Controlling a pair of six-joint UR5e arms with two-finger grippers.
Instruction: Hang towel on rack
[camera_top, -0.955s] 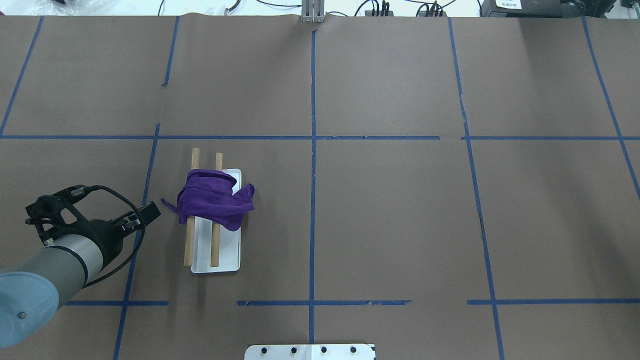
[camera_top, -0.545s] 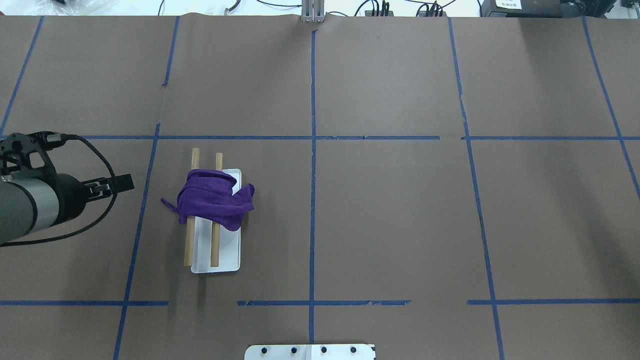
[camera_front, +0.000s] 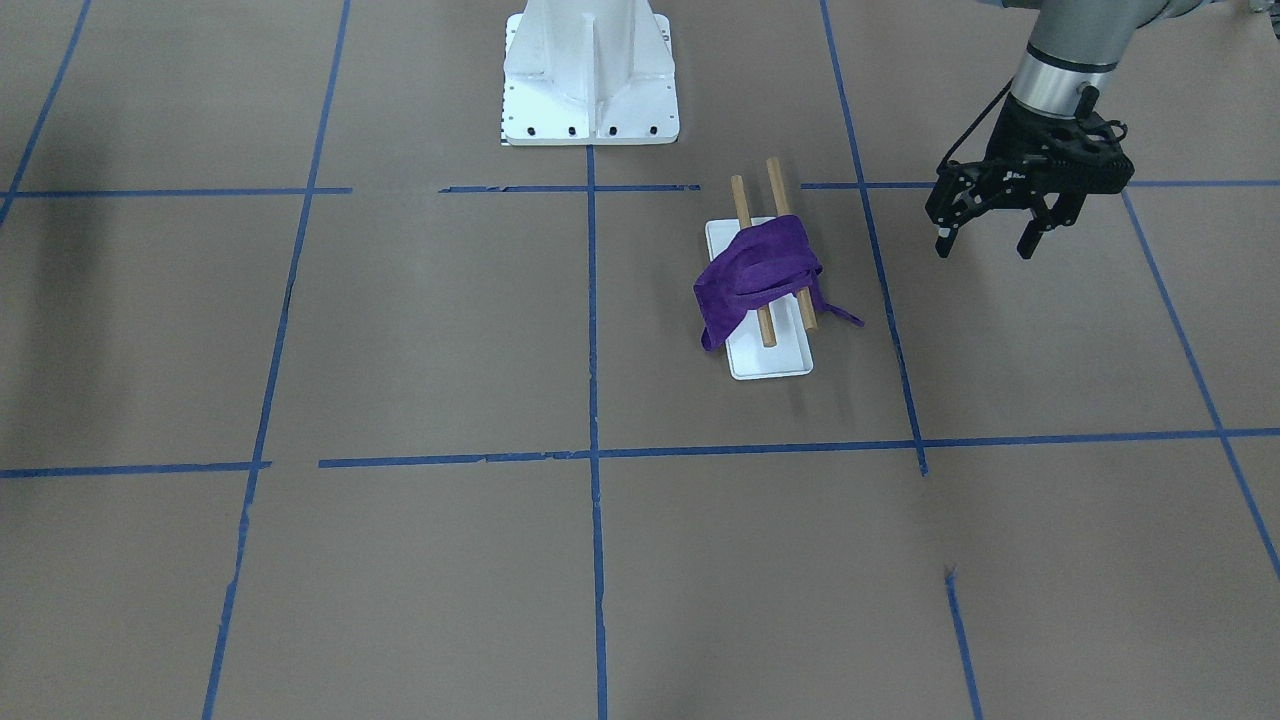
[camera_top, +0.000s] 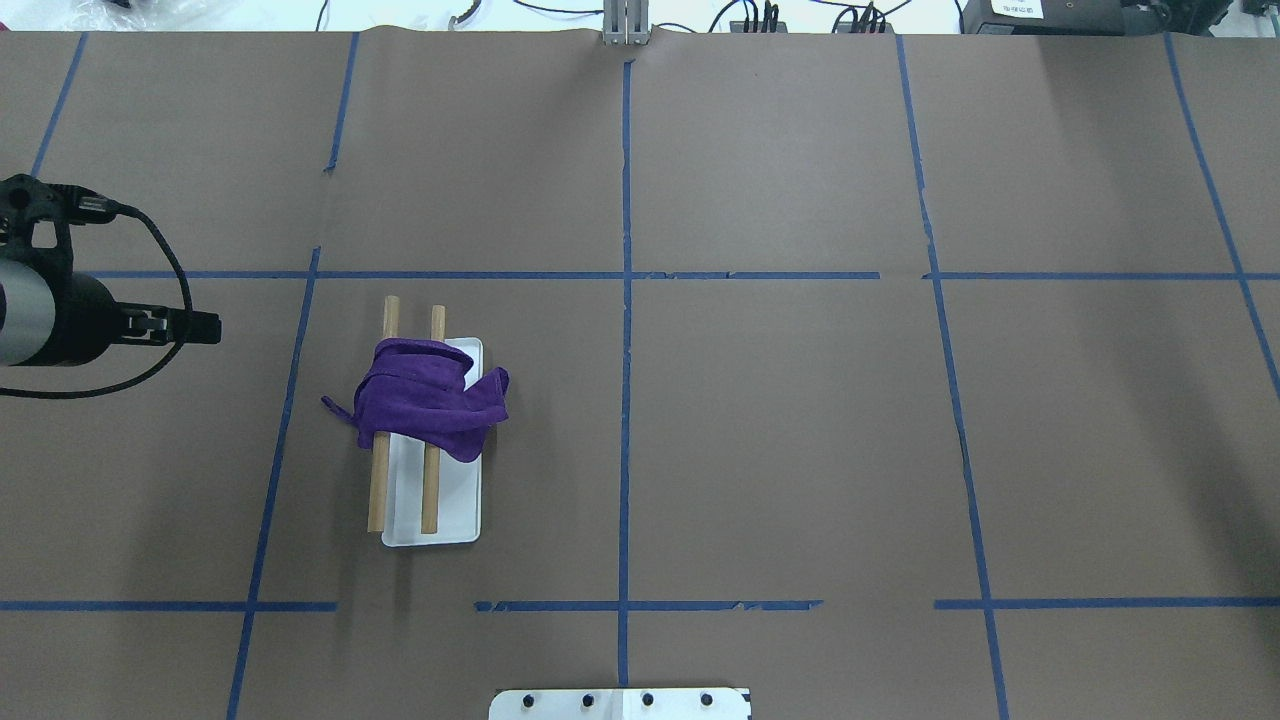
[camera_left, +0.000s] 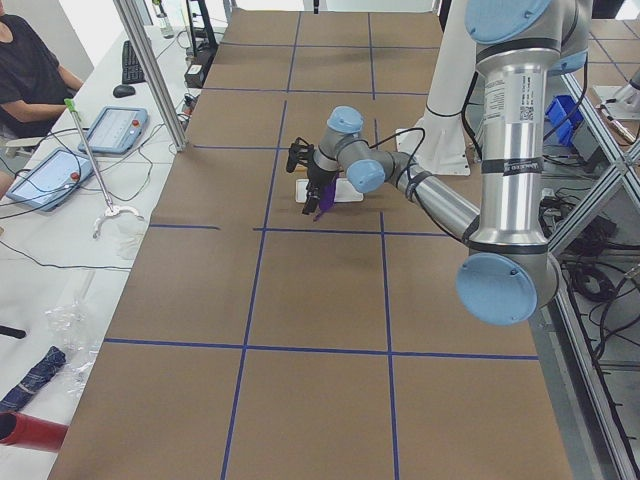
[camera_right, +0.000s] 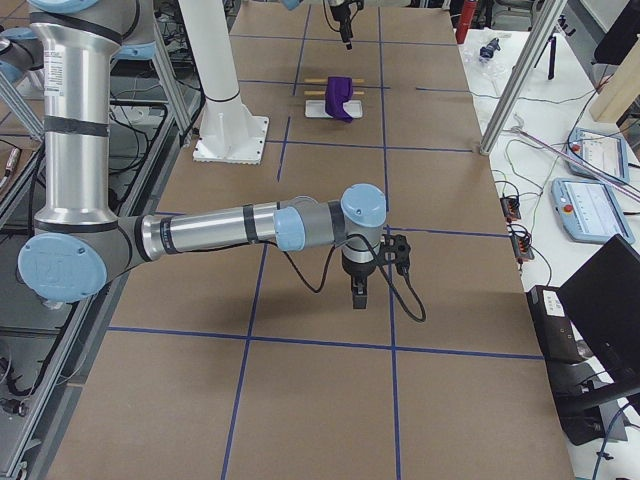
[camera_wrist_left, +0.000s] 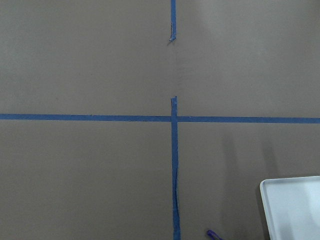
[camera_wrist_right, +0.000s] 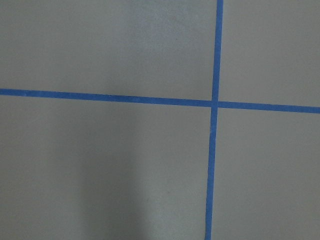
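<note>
I see the brown-papered desk (camera_top: 790, 430), gridded with blue tape (camera_top: 625, 400), and the white pedestal (camera_front: 590, 75) at the robot's edge. The rack (camera_top: 455, 510) stands left of centre on my overhead view. The purple towel (camera_top: 425, 400) lies bunched across both dowels (camera_top: 377, 490), one corner poking out past the left one. My left gripper (camera_front: 984, 248) hangs well apart from the rack, fingers spread, holding nothing. The right gripper (camera_right: 358, 293) shows only from the side in my right view, well above the desk; it is empty, but I cannot tell whether it is open or closed.
</note>
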